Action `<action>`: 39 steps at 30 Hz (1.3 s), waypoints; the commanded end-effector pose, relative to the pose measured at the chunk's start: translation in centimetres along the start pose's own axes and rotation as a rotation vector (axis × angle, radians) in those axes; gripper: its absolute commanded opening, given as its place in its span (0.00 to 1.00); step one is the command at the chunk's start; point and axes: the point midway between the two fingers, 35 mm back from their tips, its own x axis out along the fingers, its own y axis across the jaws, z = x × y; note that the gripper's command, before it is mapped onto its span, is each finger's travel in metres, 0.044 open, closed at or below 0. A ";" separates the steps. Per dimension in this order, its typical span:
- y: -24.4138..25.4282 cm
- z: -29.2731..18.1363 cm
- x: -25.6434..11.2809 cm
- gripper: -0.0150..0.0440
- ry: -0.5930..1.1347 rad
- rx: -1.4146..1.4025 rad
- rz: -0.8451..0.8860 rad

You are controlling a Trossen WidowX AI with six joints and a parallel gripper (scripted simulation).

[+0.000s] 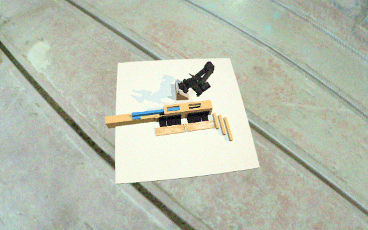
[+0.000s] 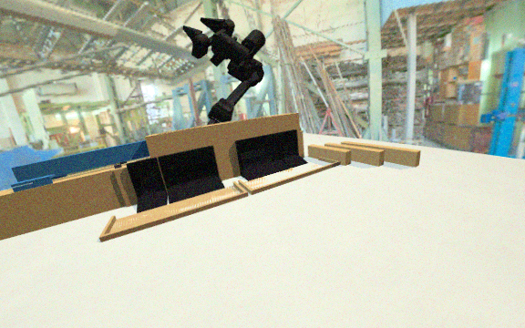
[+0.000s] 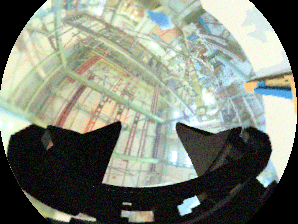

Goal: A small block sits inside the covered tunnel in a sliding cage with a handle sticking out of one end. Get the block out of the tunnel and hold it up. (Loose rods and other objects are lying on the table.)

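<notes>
Loose rods: three wooden rods (image 1: 222,124) (image 2: 360,156) lie side by side near the end of the tunnel opposite the handle, apart from the gripper.

Tunnel: the wooden tunnel (image 1: 184,107) (image 2: 227,143) has two slots in its roof; blue shows beneath the left one in the top view.

Block: not visible; by the task it sits inside the tunnel, but how far along I cannot tell.

Handle: the blue handle (image 1: 147,113) (image 2: 80,161) (image 3: 275,92) runs out of the tunnel's left end in the top view, over the wooden rail (image 1: 117,121) (image 2: 62,205) (image 3: 251,86).

Long axis: handle and tunnel share one line, so the likely pull is straight along it, away from the covered part.

Gripper: the gripper (image 1: 194,84) (image 2: 193,24) (image 3: 149,124) is up in the air, jaws wide apart with nothing between them.

Way to the handle: off to the right edge in the wrist view, well apart from the jaws; they point past it.

Next move: probably swing toward the handle's side, tip the fingers down and straddle its narrow width. A skewed pull could jam the cage.

Arm: only one, so pulling and picking must come in turn.
</notes>
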 end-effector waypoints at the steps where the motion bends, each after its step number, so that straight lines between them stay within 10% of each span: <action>1: 0.0 0.0 0.0 0.98 0.000 0.000 0.000; 18: -15.5 -5.1 -5.8 1.00 1.224 -1.643 -0.303; 39: -15.6 3.4 -18.3 1.00 2.647 -1.555 -0.387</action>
